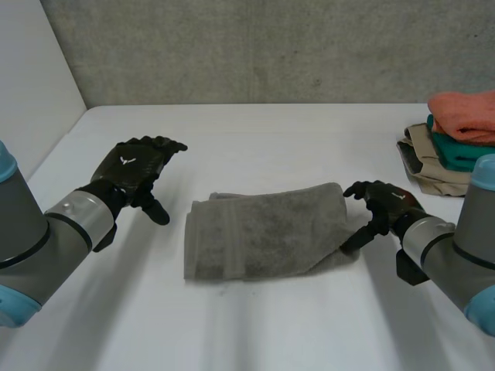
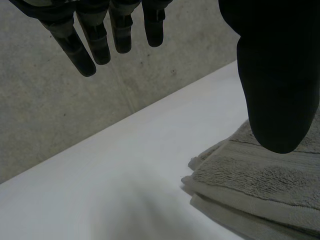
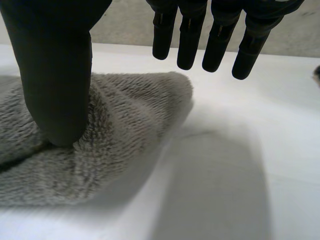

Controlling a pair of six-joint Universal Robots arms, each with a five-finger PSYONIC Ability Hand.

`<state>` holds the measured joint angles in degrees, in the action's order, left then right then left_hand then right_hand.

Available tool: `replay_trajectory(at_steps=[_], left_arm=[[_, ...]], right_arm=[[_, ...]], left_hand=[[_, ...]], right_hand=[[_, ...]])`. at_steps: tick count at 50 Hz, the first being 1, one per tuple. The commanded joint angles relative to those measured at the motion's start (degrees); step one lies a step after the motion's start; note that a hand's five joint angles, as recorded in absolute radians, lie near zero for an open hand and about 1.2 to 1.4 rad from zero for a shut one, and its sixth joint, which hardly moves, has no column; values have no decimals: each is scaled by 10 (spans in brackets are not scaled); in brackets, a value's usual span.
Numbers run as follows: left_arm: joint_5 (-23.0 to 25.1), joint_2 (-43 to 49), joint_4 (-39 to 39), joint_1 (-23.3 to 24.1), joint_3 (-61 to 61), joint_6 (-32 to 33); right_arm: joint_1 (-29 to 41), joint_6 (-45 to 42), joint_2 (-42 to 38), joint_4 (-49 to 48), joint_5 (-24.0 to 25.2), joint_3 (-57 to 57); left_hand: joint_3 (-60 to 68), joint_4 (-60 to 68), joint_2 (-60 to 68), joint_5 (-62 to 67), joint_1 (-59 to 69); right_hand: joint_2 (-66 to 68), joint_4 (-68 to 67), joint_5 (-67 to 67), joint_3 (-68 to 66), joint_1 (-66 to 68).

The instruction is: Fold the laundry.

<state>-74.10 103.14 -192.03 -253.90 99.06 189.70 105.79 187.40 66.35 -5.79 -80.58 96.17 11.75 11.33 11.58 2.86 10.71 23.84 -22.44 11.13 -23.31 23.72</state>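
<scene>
A grey towel (image 1: 263, 232) lies folded into a rough rectangle in the middle of the white table (image 1: 247, 325). My left hand (image 1: 133, 171) hovers open a little to the left of the towel, touching nothing; in its wrist view the fingers (image 2: 95, 42) hang straight above bare table, with the towel's folded edge (image 2: 250, 195) under the thumb. My right hand (image 1: 383, 207) is at the towel's right end, open. Its thumb (image 3: 57, 90) rests against the towel's plush edge (image 3: 130, 115) while the fingers (image 3: 220, 40) stand straight and clear of the cloth.
A stack of folded laundry (image 1: 452, 143) sits at the table's far right: an orange piece on top, teal below, beige underneath. A grey concrete wall (image 1: 271, 46) backs the table. A white panel (image 1: 31, 85) bounds the left side.
</scene>
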Motion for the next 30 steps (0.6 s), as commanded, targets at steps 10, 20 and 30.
replay_trajectory(at_steps=[10,20,30], left_arm=[[-2,-9,0,5,-8,-6],[-2,-15,2,17,-21,-5],[-13,-15,3,24,-45,-4]], right_arm=[[12,-26,-28,6,-13,8],[-76,-208,5,-25,-25,28],[-67,-354,9,-35,-37,21]], left_hand=[[-18,-13,-16,-29,-7],[-18,-13,-16,-29,-7],[-18,-13,-16,-29,-7]], right_hand=[[562,-576,589,-567,563],[562,-576,589,-567,563],[562,-576,589,-567,563]])
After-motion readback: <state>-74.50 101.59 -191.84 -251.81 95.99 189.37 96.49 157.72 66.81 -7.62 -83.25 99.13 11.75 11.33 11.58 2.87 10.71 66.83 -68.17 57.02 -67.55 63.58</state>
